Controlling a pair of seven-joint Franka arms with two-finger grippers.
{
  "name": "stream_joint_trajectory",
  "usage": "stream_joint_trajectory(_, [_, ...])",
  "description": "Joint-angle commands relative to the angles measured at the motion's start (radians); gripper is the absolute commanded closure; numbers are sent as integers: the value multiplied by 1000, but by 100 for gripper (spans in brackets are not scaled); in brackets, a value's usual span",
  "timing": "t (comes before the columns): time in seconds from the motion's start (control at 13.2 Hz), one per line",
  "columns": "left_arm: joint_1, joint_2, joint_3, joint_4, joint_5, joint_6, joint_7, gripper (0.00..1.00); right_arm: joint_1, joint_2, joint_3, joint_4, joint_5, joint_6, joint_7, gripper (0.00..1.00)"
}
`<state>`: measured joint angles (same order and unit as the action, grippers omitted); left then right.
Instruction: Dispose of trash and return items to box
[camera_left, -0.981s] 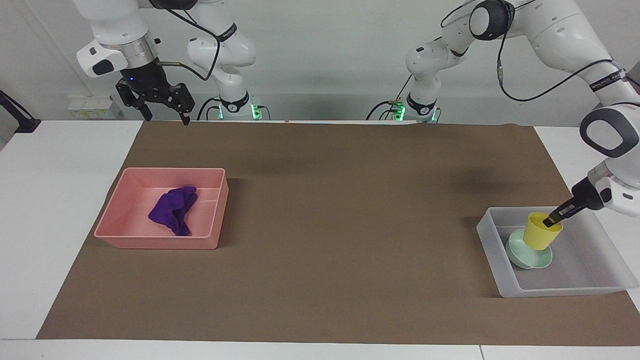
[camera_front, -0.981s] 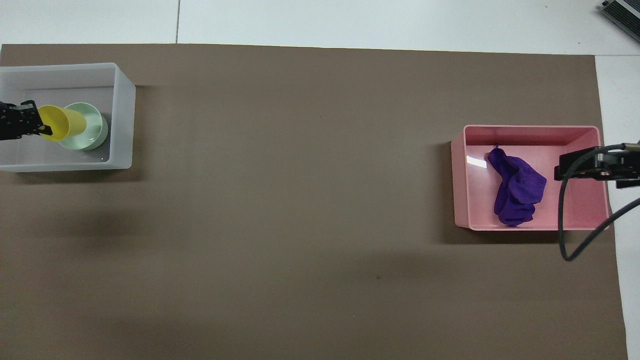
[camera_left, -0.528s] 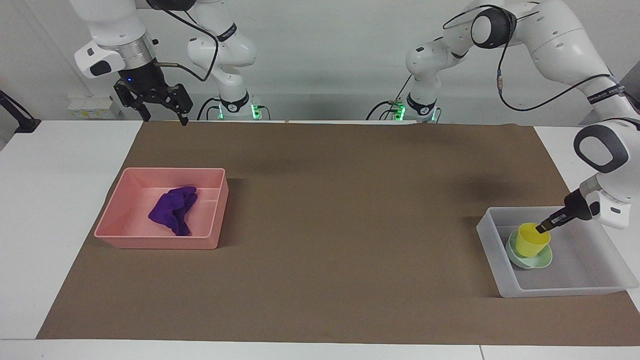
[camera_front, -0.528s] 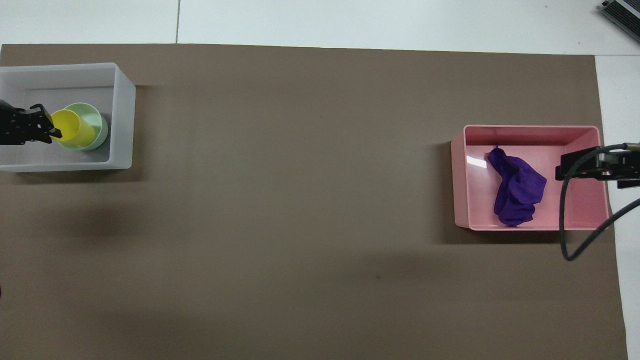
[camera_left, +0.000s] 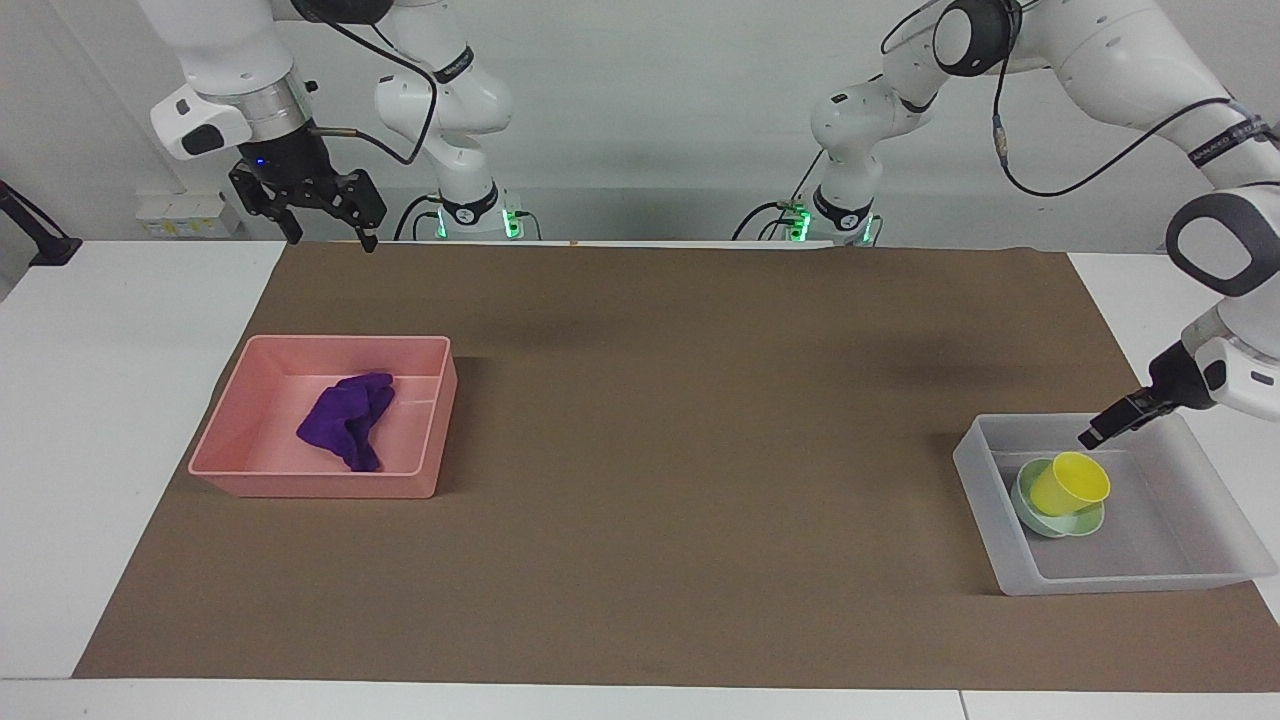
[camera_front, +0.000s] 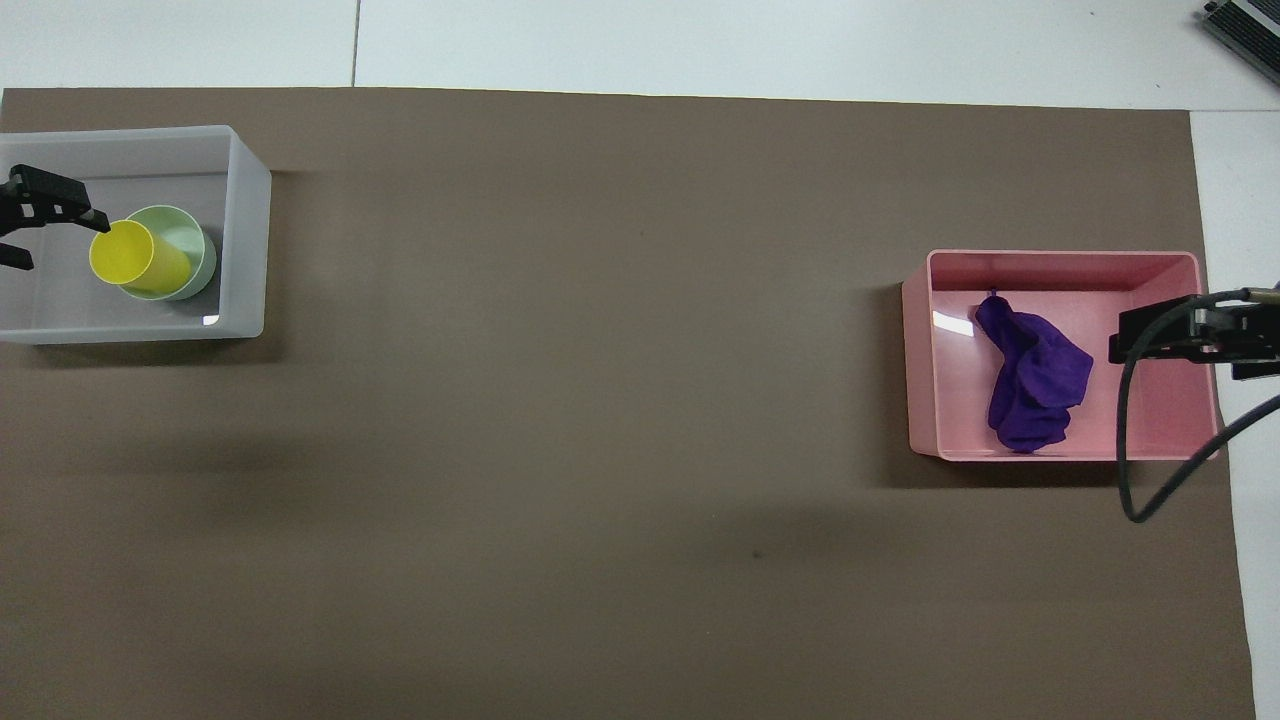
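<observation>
The yellow cup (camera_left: 1068, 483) rests tilted in the mint-green bowl (camera_left: 1028, 500), inside the translucent box (camera_left: 985, 500) at the left arm's end of the table. My left gripper (camera_left: 1092, 436) is open and empty, just above the box beside the cup's rim, clear of it. In the overhead view the gripper (camera_front: 67, 243), cup (camera_front: 130, 258), bowl (camera_front: 197, 250) and box (camera_front: 250, 240) all show. The purple cloth (camera_left: 345, 420) lies crumpled in the pink tray (camera_left: 310, 485). My right gripper (camera_left: 333, 238) waits open and empty, raised high near that tray.
A brown mat (camera_left: 700, 450) covers most of the table. The pink tray (camera_front: 1060, 258) with the cloth (camera_front: 1035, 385) sits at the right arm's end. The right gripper (camera_front: 1170, 335) and its cable overlap the tray's end in the overhead view.
My left gripper opened, let go of the yellow cup and drew up and back from it. The cup settled tilted in the bowl. The right arm barely moved.
</observation>
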<state>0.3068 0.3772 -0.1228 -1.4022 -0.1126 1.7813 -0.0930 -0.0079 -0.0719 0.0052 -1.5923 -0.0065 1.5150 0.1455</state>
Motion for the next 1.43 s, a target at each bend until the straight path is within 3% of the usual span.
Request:
stream_joint_trajectory(0.0, [-69, -107, 12, -18, 28, -80, -19, 0, -14, -20, 1, -25, 23, -9, -29, 0])
stream_joint_trajectory(0.15, [-145, -161, 5, -23, 173, -181, -14, 0, -14, -23, 1, -28, 22, -9, -29, 0])
stream_joint_trajectory(0.38, [-199, -213, 3, -38, 177, -238, -22, 0, -12, -29, 2, -40, 23, -9, -27, 0])
stream_joint_trajectory(0.45, [-199, -251, -3, -88, 174, -220, -21, 0, -9, -31, 2, -41, 22, 1, -24, 0])
stream_joint_trajectory(0.6, [-259, -407, 11, -316, 166, -145, -8, 0, -4, -29, 4, -40, 8, 24, -21, 0])
stream_joint_trajectory(0.75, [-302, -477, 44, -400, 165, -114, -16, 0, -4, -29, 4, -40, 6, 28, -26, 0])
stream_joint_trajectory(0.91, [-348, -477, 80, -385, 159, -157, -7, 0, -10, -28, 6, -41, 8, 37, -29, 0])
stream_joint_trajectory(1.13, [-331, -422, 81, -276, 148, -239, -7, 0, -12, -29, 6, -44, 23, 36, -24, 0])
stream_joint_trajectory(1.36, [-325, -423, 83, -264, 113, -267, -8, 0, -15, -31, 4, -52, 23, 37, -30, 0])
